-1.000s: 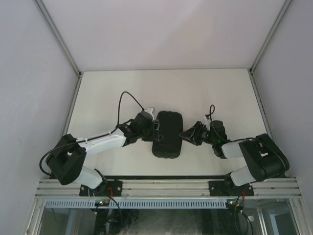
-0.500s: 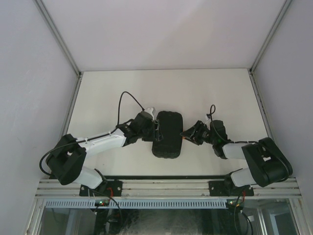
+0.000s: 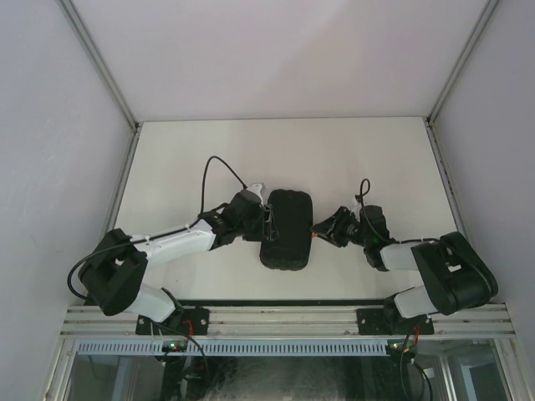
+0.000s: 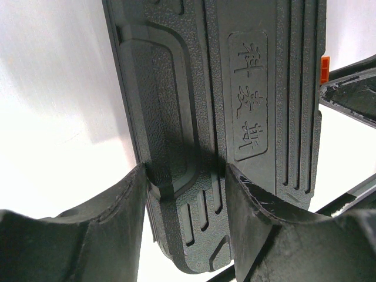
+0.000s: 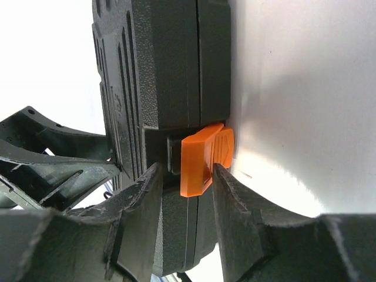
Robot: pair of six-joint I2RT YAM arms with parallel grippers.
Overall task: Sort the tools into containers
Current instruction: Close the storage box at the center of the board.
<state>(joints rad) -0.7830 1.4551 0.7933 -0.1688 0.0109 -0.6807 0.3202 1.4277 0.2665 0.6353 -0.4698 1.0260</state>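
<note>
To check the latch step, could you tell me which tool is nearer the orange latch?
Right. The right tool straddles the orange latch; the left tool is at the case's opposite edge.

We count one black tool case (image 3: 286,227), one orange latch (image 5: 202,157) on it, one white table (image 3: 334,159), and two robot arms (image 3: 180,241) (image 3: 405,255), left and right.

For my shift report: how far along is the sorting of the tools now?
Not begun, it seems: the case is only now being unlatched. In hand: the right hand is closing around the orange latch; the left hand braces the opposite side. Left: probably pulling the latch open, then opening the case.
</note>
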